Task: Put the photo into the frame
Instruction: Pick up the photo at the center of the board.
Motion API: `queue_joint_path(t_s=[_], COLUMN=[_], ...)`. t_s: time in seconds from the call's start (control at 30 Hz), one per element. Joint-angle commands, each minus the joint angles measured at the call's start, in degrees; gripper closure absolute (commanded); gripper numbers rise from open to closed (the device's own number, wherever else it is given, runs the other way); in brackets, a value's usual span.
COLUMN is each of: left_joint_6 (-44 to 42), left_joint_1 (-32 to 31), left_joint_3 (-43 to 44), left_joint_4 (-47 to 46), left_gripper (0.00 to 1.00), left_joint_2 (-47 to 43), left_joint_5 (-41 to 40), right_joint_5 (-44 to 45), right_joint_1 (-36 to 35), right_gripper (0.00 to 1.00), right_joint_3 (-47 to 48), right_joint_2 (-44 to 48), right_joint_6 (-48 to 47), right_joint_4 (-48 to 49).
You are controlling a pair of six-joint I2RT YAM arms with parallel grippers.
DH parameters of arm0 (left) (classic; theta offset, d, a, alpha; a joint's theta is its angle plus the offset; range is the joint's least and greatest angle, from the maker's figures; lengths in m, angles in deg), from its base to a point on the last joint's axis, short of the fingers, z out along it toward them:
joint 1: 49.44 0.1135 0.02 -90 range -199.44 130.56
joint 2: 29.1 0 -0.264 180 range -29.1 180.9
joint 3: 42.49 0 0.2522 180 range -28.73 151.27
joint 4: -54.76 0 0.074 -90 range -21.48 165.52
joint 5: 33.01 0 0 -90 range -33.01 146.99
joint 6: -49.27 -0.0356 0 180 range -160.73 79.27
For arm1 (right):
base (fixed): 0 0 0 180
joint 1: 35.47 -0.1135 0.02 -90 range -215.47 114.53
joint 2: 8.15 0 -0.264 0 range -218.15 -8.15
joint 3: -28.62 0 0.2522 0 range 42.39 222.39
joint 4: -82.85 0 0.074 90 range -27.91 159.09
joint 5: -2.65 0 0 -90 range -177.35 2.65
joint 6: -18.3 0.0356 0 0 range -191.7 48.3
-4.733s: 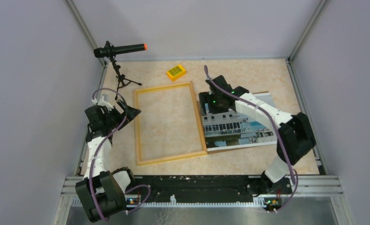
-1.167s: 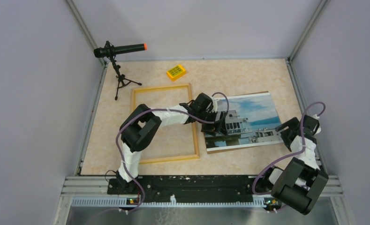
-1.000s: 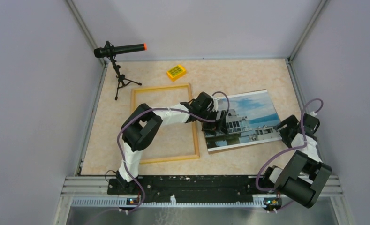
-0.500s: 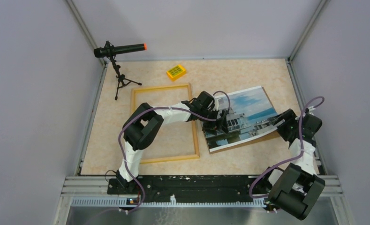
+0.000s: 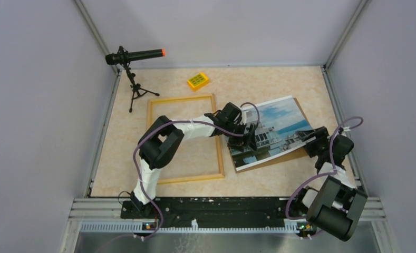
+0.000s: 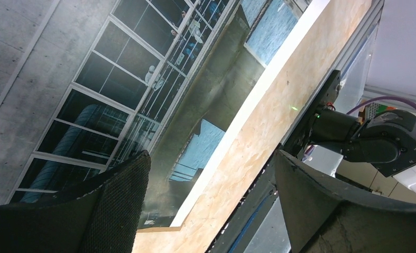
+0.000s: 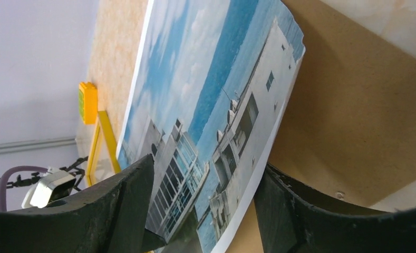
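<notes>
Two grippers sit at opposite edges of the photo [image 5: 277, 118], which lies face up to the right of the frame [image 5: 182, 98], skewed across a brown backing board [image 5: 302, 115].

Top view: the left gripper [image 5: 249, 138] is at the photo's left edge, just beside the frame's right rail. The right gripper [image 5: 312, 138] is at the photo's right edge. Finger spacing cannot be read from this view.

Left wrist view: both fingers [image 6: 116, 200] are spread wide with nothing clamped between them. The print's lower margin and a strip of table [image 6: 258, 142] show in the gap. Whether the fingers touch the paper cannot be told.

Right wrist view (the only one that shows the lift): the photo's right edge is raised and bowed clear of the board, and it passes between widely parted fingers [image 7: 321, 211]. No clamping is visible. A yellow block [image 7: 87, 103] stands near the frame's far rail
</notes>
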Motion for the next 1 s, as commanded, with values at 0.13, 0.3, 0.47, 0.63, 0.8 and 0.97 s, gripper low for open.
queue_joint_path(t_s=[0.13,0.3,0.47,0.63,0.8,0.97], left_joint_6=[-3.65,-5.46,-9.46,-16.92,-19.45,-21.80], left_joint_1=[-0.03,-0.06,0.28,2.48,8.06,12.32], left_joint_3=[0.93,1.10,0.59,0.27,-2.25,-6.62], left_joint_4=[3.22,2.20,0.64,0.86,-1.28,-5.16], left_gripper=[0.08,0.07,0.06,0.04,0.03,0.02], left_joint_2=[-0.55,-4.78,-12.86,-22.77,-33.24,-45.54], left_joint_5=[-3.71,-4.47,-7.93,-17.44,-22.64,-29.19], right_joint_5=[6.29,10.48,10.74,5.60,13.52,12.22], right_joint_1=[-7.57,-7.75,-7.79,-8.50,-19.81,-37.47], right_gripper=[0.52,0.79,1.00,1.00,1.00,1.00], right_joint_3=[-0.44,1.11,5.45,13.52,30.15,48.00], right_joint_2=[-4.27,-2.80,-2.46,-0.33,1.18,-3.44], right_joint_6=[3.58,1.54,-3.25,-11.21,-23.97,-43.12], right_joint_4=[13.52,11.63,5.20,-0.71,-13.70,-19.01])
